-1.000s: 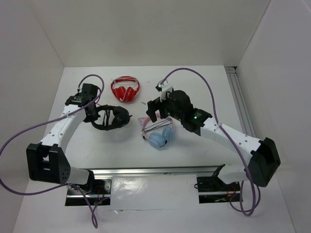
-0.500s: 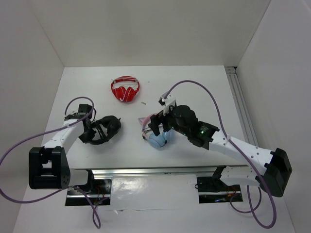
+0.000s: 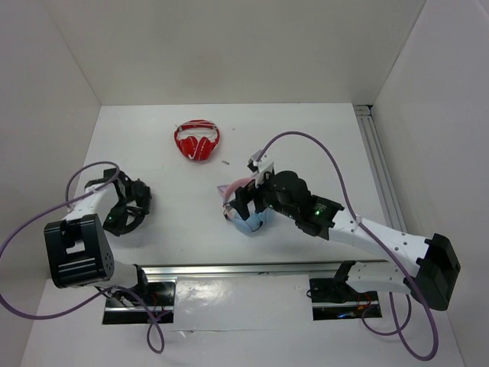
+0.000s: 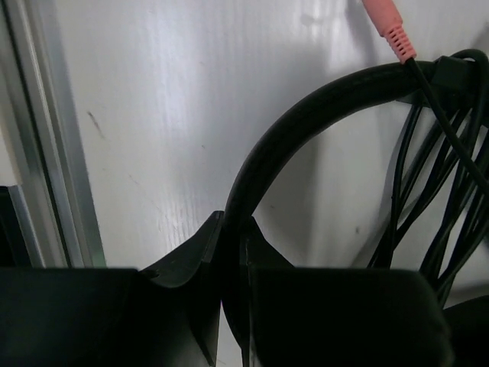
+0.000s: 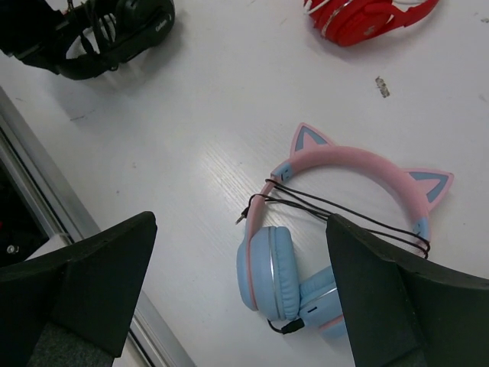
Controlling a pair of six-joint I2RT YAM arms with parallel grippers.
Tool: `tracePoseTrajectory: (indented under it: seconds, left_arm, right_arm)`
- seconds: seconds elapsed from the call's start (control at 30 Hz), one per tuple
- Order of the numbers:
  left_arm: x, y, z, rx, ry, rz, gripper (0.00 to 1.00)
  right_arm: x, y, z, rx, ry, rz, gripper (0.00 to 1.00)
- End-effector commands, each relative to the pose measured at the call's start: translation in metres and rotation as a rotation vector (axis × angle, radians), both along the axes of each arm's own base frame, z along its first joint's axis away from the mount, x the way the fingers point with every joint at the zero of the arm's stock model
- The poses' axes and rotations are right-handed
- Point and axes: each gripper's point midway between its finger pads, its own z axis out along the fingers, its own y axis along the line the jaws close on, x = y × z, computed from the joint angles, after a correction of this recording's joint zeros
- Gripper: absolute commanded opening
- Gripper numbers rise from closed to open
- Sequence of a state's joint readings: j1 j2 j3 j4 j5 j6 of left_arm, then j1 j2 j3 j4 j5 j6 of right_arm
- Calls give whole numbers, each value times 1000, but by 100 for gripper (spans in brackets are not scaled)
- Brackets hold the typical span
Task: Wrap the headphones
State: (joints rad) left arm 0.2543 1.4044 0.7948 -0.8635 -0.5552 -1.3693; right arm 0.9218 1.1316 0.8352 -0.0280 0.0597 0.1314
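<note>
The left gripper (image 4: 231, 229) stays clamped on the headband of the black over-ear headphones (image 3: 128, 205) and has dragged them to the near-left edge of the white table (image 3: 306, 138). Their thin black cable (image 4: 443, 176) hangs looped, so wrapping seems largely done. The right gripper (image 5: 243, 284), jaws wide and empty, hangs over the pink-and-blue cat-ear headphones (image 5: 359, 164).

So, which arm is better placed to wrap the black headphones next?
Left. The left gripper is shut on the black headphones at the headband; the right gripper hangs open above the cat-ear headphones.
</note>
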Motion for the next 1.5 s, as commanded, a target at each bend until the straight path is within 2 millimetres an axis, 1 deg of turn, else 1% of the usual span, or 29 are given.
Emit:
tracePoseTrajectory:
  seconds: [0.0,0.07,0.1,0.13,0.17,0.23,0.3,0.33,0.43,0.47,0.57,0.63,0.77,0.83,0.87,0.9,0.93,1.0,1.03,1.07,1.1,1.2,1.27,1.3,1.33,1.37,1.4,1.43,1.47]
  left_arm:
    - [-43,15,4,74,96,236,0]
    - [-47,16,3,66,77,256,4]
    - [-49,17,0,65,79,268,14]
    - [-49,18,2,67,70,268,14]
    - [-55,17,1,77,88,282,30]
    - [-64,16,4,80,97,331,40]
    - [-62,19,4,90,91,301,56]
    - [-57,21,3,94,70,302,70]
    - [-51,20,2,71,52,264,90]
    - [-49,19,2,62,46,256,94]
    - [-39,19,11,53,-3,240,100]
    - [-38,20,17,58,-26,215,100]
    - [-22,21,44,56,-153,160,100]
    - [-20,20,58,66,-211,149,100]
    - [-20,20,62,73,-228,141,100]
    - [-19,21,67,80,-250,140,100]
    - [-20,20,72,80,-278,134,100]
    - [-21,21,70,65,-283,121,100]
    - [-17,16,73,39,-305,102,100]
    - [-17,16,78,31,-308,77,100]
    - [-12,16,88,33,-335,47,100]
    - [0,3,123,25,-443,-164,100]
    - [8,-7,145,31,-525,-302,100]
    - [5,-13,165,76,-570,-400,100]
    - [3,-22,174,73,-606,-460,100]
    - [-4,-30,180,71,-622,-496,100]
    - [-6,-39,194,98,-651,-601,100]
    - [-16,-53,207,116,-716,-645,100]
    - [-20,-70,212,87,-765,-718,100]
  right_arm:
    - [-9,9,17,69,-33,38,99]
    - [-9,8,15,56,-34,40,99]
    - [-12,11,15,56,-34,50,99]
    - [-13,10,10,48,-29,50,99]
    - [-17,13,10,50,-26,69,99]
    - [-21,15,10,50,-26,80,99]
    - [-24,17,10,50,-26,89,99]
    - [-27,20,10,45,-32,104,99]
    - [-34,21,12,41,-44,118,99]
    - [-34,20,10,33,-38,118,99]
    - [-35,19,16,41,-44,118,99]
    - [-37,22,21,50,-49,127,99]
    - [-37,22,22,50,-50,127,99]
    - [-37,23,29,63,-47,124,99]
    - [-39,23,27,59,-35,115,99]
    - [-38,25,38,80,-48,115,99]
    - [-38,26,37,70,-42,115,99]
    - [-37,26,38,56,-32,115,99]
    - [-40,30,50,71,-42,126,99]
    - [-38,27,50,62,-32,106,99]
    - [-40,28,61,78,-33,103,99]
    - [-35,10,82,89,-27,-4,99]
    - [-35,-11,106,103,-14,-93,99]
    - [-34,-18,110,98,2,-128,99]
    - [-37,-30,134,145,-9,-152,99]
    - [-38,-42,134,135,13,-190,99]
    - [-41,-49,142,154,19,-205,99]
    - [-45,-56,148,171,24,-208,99]
    - [-50,-69,165,214,12,-223,99]
